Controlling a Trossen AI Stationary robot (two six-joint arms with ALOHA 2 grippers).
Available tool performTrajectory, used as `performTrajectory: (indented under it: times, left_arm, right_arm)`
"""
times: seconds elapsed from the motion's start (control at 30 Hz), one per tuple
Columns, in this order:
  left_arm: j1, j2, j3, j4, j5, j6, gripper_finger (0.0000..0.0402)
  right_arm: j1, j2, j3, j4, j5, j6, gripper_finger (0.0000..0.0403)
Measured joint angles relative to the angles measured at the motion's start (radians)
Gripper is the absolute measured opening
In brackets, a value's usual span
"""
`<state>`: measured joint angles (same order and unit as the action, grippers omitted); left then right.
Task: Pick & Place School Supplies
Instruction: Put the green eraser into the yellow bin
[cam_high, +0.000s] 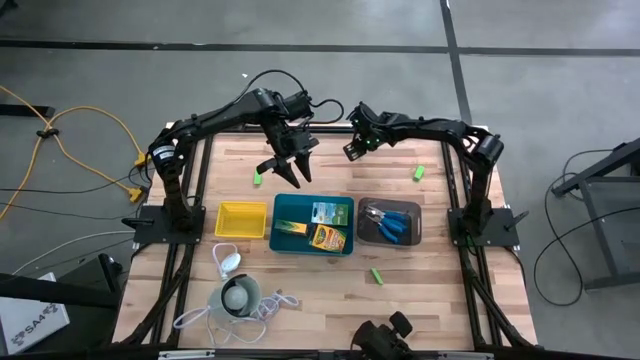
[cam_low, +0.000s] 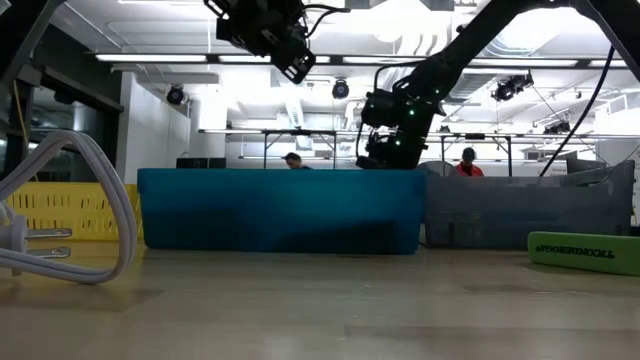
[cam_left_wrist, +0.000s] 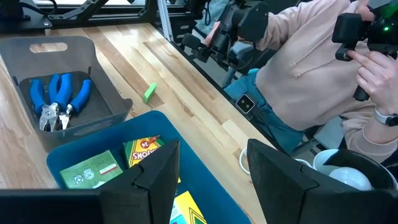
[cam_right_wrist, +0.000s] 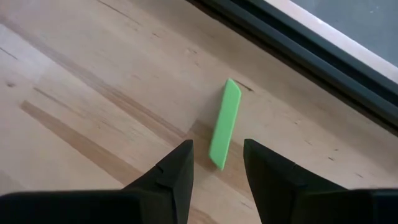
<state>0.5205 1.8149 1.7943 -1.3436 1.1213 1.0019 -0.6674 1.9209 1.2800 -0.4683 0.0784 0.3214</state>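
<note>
School supplies (cam_high: 326, 238) lying in trays and loose on the desk (cam_high: 440, 300), both claws spread and holding nothing.

Nearest, a white round gadget (cam_high: 238, 295) with its cord, and one lime-green block (cam_high: 377, 276). Next, a row of trays: yellow tray (cam_high: 241, 219); teal tray (cam_high: 285, 243) with crayon boxes and a green-and-white pack (cam_high: 329, 212); grey tray (cam_high: 366, 236) with blue-handled tools (cam_high: 390, 222). Farther, left claw (cam_high: 285, 172) spread wide above the teal tray's far edge, with two more blocks (cam_high: 257, 178) (cam_high: 419, 173) on bare wood. Farthest, right claw (cam_right_wrist: 217, 152) apart, straddling one end of a green block (cam_right_wrist: 225, 121) lying flat near the desk's edge.
</note>
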Motion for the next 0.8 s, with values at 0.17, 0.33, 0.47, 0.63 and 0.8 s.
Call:
performTrajectory:
  times: [0.17,0.33,0.47,0.63,0.8]
  left_arm:
    - [0.000,0.000,0.000,-0.002,0.000,0.000,0.0184]
    - [0.000,0.000,0.000,-0.018,0.000,0.016,0.0184]
    - [0.000,0.000,0.000,-0.022,0.000,0.019,0.0184]
    - [0.000,0.000,0.000,-0.023,0.000,0.019,0.0184]
    - [0.000,0.000,0.000,-0.024,0.000,0.018,0.0184]
  right_arm:
    - [0.000,0.000,0.000,0.000,0.000,0.015,0.0130]
    - [0.000,0.000,0.000,0.000,0.005,0.026,0.0130]
    - [0.000,0.001,0.000,0.001,0.009,0.027,0.0130]
    - [-0.001,0.057,0.000,0.012,-0.002,0.037,0.0130]
    - [-0.002,0.110,0.006,0.037,-0.008,0.023,0.0130]
